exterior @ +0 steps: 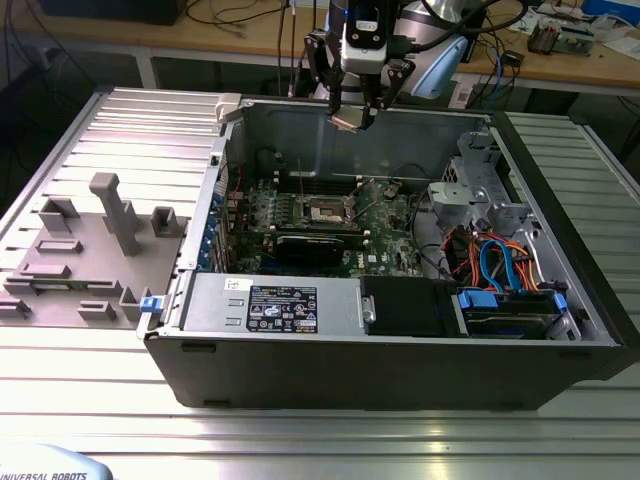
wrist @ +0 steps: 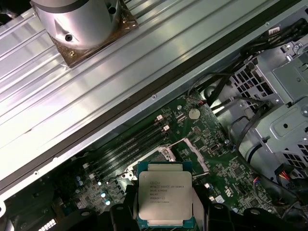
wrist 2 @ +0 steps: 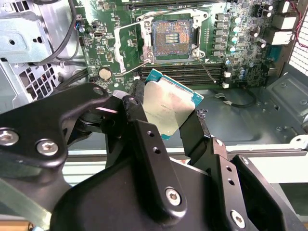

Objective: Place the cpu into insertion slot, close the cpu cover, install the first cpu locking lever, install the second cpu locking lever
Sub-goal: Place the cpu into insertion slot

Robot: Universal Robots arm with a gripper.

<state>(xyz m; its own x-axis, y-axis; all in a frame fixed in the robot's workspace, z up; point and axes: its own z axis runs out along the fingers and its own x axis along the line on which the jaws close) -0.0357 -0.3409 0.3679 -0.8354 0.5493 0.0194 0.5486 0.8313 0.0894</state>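
The tool (exterior: 352, 114) grips the cpu (wrist 2: 169, 107) by opposite edges, at twelve o'clock above the insertion slot (exterior: 327, 212) in the exterior view; light, stiff, its contacts likely fragile.

Fine print lines stand on the cpu (wrist: 165, 192) top in the first wrist view, too small to read. In the exterior view a black-and-white label (exterior: 283, 307) and a white sticker (exterior: 237, 286) sit on the power supply (exterior: 205, 310), neither legible; lettering also marks a pale cover (exterior: 50, 468) at the lower edge.
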